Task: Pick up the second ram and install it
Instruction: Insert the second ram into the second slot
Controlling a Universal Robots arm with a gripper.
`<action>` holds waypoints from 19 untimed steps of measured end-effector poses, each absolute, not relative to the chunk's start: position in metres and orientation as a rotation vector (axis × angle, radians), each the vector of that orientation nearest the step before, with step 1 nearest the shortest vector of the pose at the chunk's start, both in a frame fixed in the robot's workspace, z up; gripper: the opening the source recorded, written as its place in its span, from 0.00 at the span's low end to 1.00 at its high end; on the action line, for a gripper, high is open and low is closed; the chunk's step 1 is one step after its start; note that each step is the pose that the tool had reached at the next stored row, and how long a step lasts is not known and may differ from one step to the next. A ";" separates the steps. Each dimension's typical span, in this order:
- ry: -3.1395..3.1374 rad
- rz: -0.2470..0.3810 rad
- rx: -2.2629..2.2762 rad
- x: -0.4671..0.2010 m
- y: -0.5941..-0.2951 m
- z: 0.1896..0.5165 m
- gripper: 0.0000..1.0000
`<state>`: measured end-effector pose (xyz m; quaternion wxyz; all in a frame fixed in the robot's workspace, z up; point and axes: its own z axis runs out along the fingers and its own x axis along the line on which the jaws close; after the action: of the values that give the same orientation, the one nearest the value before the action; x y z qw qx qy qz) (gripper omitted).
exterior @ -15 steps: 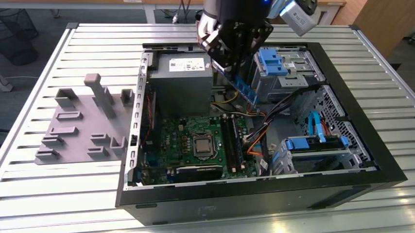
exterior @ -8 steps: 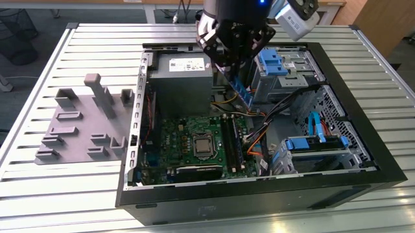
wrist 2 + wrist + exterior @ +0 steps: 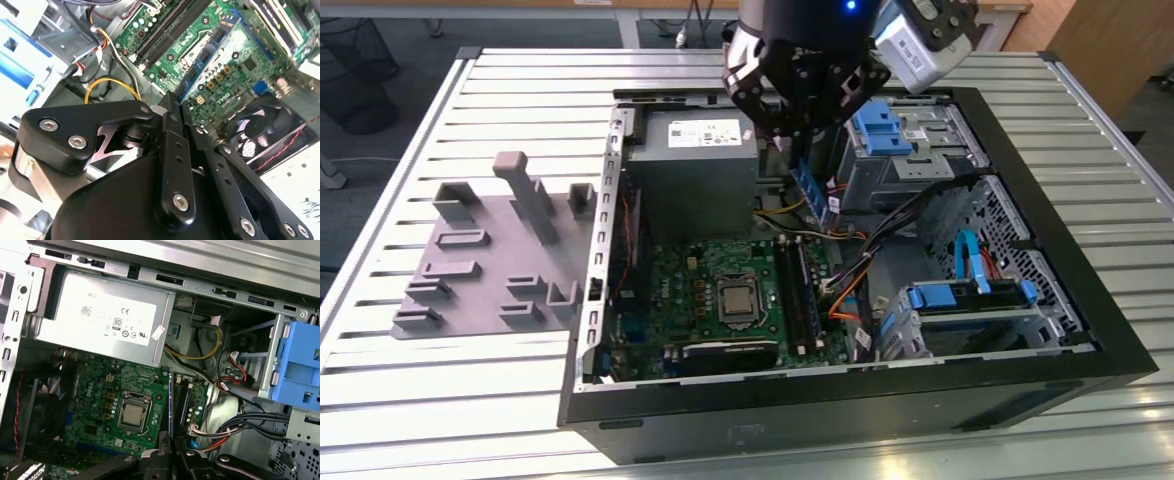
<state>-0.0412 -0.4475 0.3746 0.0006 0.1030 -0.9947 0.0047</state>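
Note:
My gripper [image 3: 806, 158] hangs over the open computer case, shut on the second ram [image 3: 818, 192]. The ram is a narrow strip that points down from the fingers, above the gap between the power supply and the drive bays. In the second wrist view the ram [image 3: 205, 55] runs out from the gripper [image 3: 175, 100] with its black chips showing, over the green motherboard [image 3: 240, 65]. Seen edge-on in the first wrist view, the ram [image 3: 171, 400] rises from the gripper [image 3: 172, 452] and lies close beside the long black memory slots [image 3: 183, 400]. It hangs clear of the slots [image 3: 797, 290].
The grey power supply [image 3: 694, 165] sits just beside the gripper. Blue drive caddies [image 3: 881, 130] and cable bundles [image 3: 907, 225] crowd the exterior view's right. The processor socket [image 3: 736, 300] lies next to the slots. A grey multi-slot fixture [image 3: 494, 260] rests on the slatted table [image 3: 400, 400] outside the case.

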 end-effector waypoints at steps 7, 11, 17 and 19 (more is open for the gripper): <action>-3.137 0.015 0.132 -0.041 -0.448 0.373 0.14; -3.139 0.016 0.028 -0.041 -0.448 0.372 0.14; -3.139 0.019 -0.028 -0.041 -0.448 0.371 0.14; -3.139 0.019 -0.028 -0.041 -0.448 0.372 0.14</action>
<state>-0.0410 -0.4476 0.3715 0.0011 -0.0089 -0.9999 0.0061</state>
